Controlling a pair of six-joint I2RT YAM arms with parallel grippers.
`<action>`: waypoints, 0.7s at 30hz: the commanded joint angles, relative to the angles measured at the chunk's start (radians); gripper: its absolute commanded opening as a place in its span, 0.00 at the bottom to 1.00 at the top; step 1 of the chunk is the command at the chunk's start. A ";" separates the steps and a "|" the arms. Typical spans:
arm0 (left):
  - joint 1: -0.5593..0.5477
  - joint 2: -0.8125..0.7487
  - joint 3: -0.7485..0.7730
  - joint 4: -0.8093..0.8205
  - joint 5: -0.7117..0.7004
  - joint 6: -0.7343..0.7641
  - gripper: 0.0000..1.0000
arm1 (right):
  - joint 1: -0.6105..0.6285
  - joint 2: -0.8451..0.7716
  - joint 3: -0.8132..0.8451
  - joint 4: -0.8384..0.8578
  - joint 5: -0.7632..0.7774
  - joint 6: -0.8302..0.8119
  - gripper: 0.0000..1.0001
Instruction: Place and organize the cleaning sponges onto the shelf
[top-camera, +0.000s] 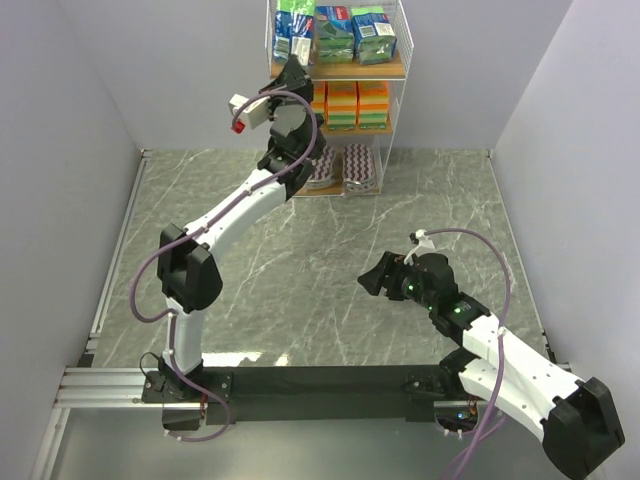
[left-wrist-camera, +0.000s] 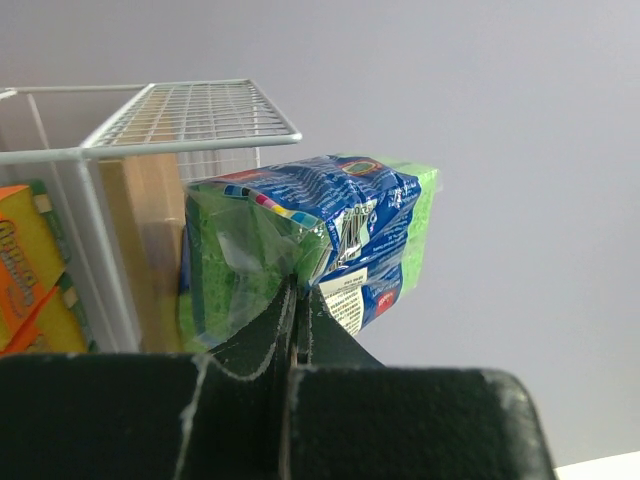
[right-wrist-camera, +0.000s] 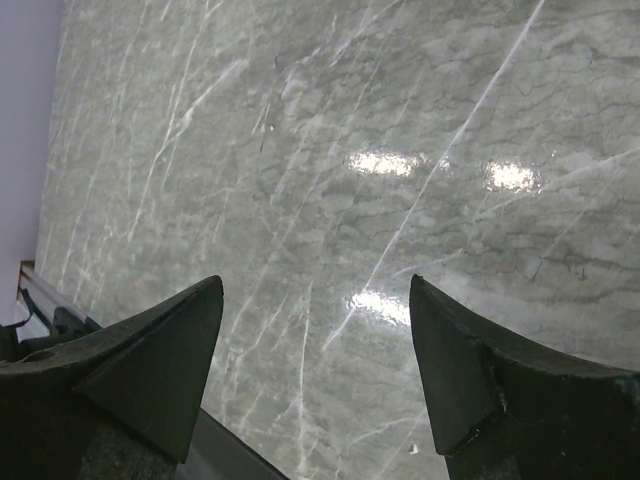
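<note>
**Top external view.** The shelf (top-camera: 345, 71) stands at the table's (top-camera: 300, 230) 12 o'clock edge. Its tiers are well stocked:
- Blue-green packs (top-camera: 353, 35) fill the top board.
- Orange blocks (top-camera: 345, 105) fill the middle board.
- Striped pads (top-camera: 358, 168) sit on the bottom board.

No sponge is seen loose on the table. The left gripper (top-camera: 290, 72) is raised at the shelf's 9 o'clock corner, level with the top board, touching the leftmost pack (top-camera: 292, 35). The right gripper (top-camera: 372, 282) hangs low over bare table near 4 o'clock, well apart from the shelf.

**Left wrist view.** The left gripper (left-wrist-camera: 296, 300) has its fingers pressed flat together. Their tips meet on the clear wrapper flap at the 6 o'clock edge of the leftmost pack (left-wrist-camera: 330, 230), so it appears pinched by its wrapping. The pack lies just beside the shelf's white wire (left-wrist-camera: 190, 110), with an orange block (left-wrist-camera: 25, 265) at 9 o'clock. I cannot tell whether the pack's full weight rests on the board.

**Right wrist view.** The right gripper (right-wrist-camera: 315, 285) is spread wide with nothing between its fingers. Only table (right-wrist-camera: 400, 120) shows below.

**Step in hand.** This looks like the late seating of what may be the last pack on the top tier. The next move likely calls for nudging it square against its neighbours and letting go of the wrapper. The arm should then draw back toward 6 o'clock without snagging the flap or the wire.
</note>
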 joint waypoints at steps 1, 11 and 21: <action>0.003 0.020 0.084 0.045 0.001 -0.016 0.01 | -0.010 -0.009 0.003 0.004 -0.021 -0.029 0.82; 0.020 0.069 0.133 0.049 0.028 -0.018 0.03 | -0.023 -0.015 0.000 -0.002 -0.029 -0.038 0.82; 0.023 0.068 0.113 0.115 0.045 0.021 0.49 | -0.035 -0.017 -0.014 0.005 -0.041 -0.038 0.82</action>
